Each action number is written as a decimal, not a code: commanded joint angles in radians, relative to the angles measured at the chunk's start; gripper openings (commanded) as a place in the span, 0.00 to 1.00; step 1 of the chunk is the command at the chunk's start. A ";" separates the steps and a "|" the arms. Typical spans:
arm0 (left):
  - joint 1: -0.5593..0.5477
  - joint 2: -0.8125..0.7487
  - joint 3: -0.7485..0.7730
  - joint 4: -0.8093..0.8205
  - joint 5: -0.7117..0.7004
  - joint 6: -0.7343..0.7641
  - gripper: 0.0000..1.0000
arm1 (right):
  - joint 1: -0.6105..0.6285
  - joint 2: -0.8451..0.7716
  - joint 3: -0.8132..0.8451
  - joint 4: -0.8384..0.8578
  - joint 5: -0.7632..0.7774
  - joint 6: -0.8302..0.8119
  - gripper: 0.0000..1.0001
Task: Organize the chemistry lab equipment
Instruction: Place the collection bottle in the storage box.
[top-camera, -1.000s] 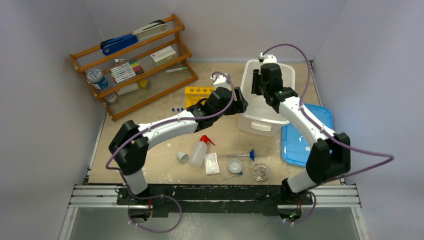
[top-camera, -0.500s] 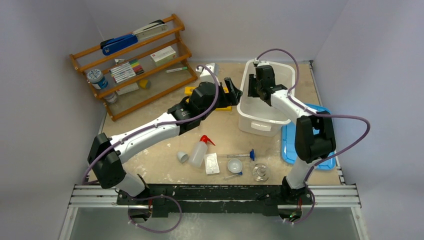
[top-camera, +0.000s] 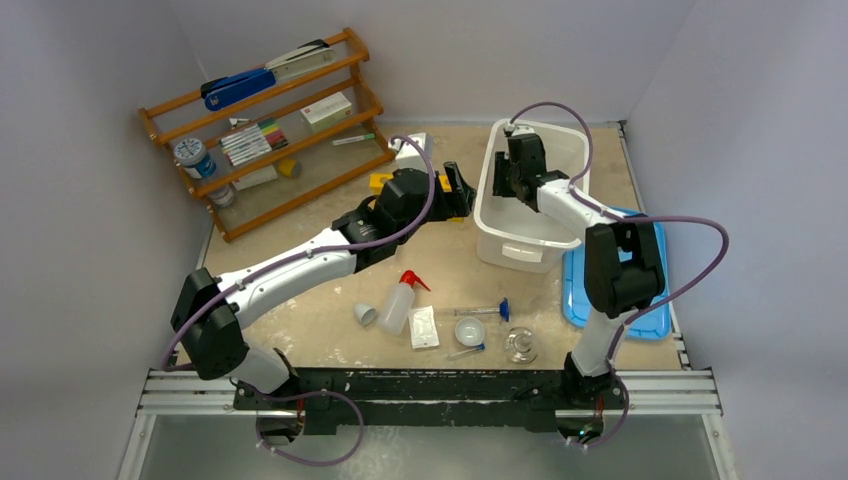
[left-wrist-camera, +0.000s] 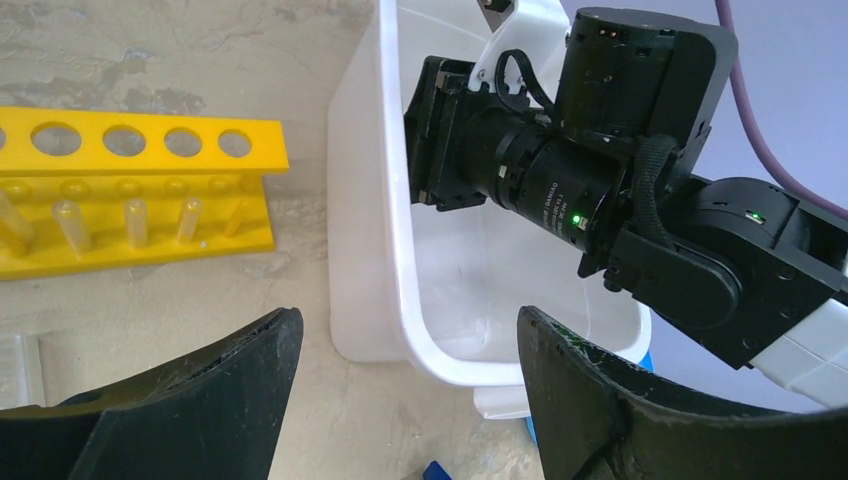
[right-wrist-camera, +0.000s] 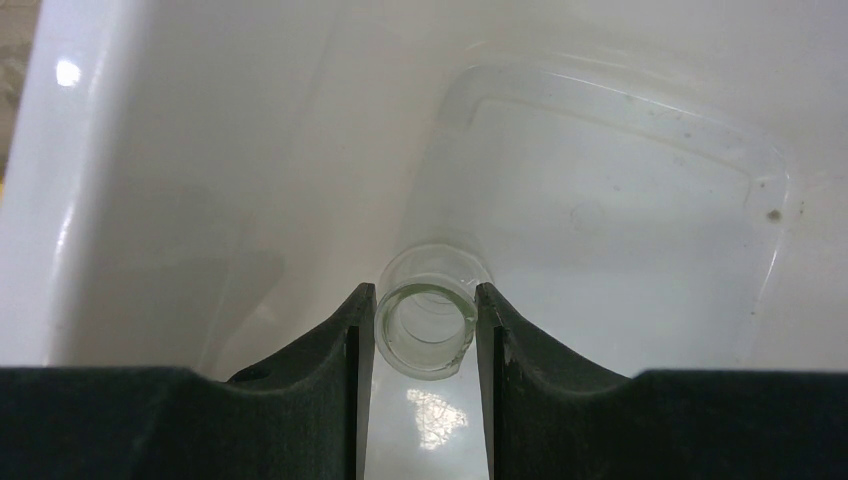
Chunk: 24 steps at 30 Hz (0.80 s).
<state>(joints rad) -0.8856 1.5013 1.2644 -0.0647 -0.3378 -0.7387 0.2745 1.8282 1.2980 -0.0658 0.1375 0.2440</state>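
Inside the white bin (top-camera: 525, 243), my right gripper (top-camera: 508, 182) hangs low by the left wall. In the right wrist view this gripper (right-wrist-camera: 425, 293) is shut on a small clear glass flask (right-wrist-camera: 425, 330), its mouth towards the camera, just above the bin's floor (right-wrist-camera: 620, 200). Just outside that wall my left gripper (top-camera: 458, 190) is wide open and empty (left-wrist-camera: 408, 318). The yellow rack (left-wrist-camera: 140, 190) stands to its left. At the front lie a white squeeze bottle (top-camera: 398, 305), a dish (top-camera: 469, 330), a blue-capped tube (top-camera: 485, 311) and a glass flask (top-camera: 519, 345).
A wooden shelf (top-camera: 270, 130) with a stapler, markers and boxes stands at the back left. A blue lid (top-camera: 610, 285) lies right of the bin. Near the squeeze bottle are a small white cup (top-camera: 365, 314) and a white packet (top-camera: 423, 327).
My right gripper has gone down into the bin with the flask, its elbow folding in. My left gripper has drawn back from the bin's left wall and opened wider.
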 joint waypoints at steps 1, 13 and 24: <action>0.007 -0.046 -0.001 0.022 -0.015 0.021 0.78 | -0.004 -0.024 0.026 0.051 0.005 0.010 0.19; 0.007 -0.071 -0.027 0.017 -0.021 0.024 0.79 | -0.003 -0.121 0.023 0.022 0.023 -0.006 0.49; 0.000 -0.120 -0.063 0.019 0.029 0.084 0.80 | -0.003 -0.299 -0.013 -0.011 0.060 0.002 0.64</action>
<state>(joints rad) -0.8841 1.4448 1.2201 -0.0772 -0.3431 -0.7273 0.2745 1.6562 1.2934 -0.0772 0.1497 0.2401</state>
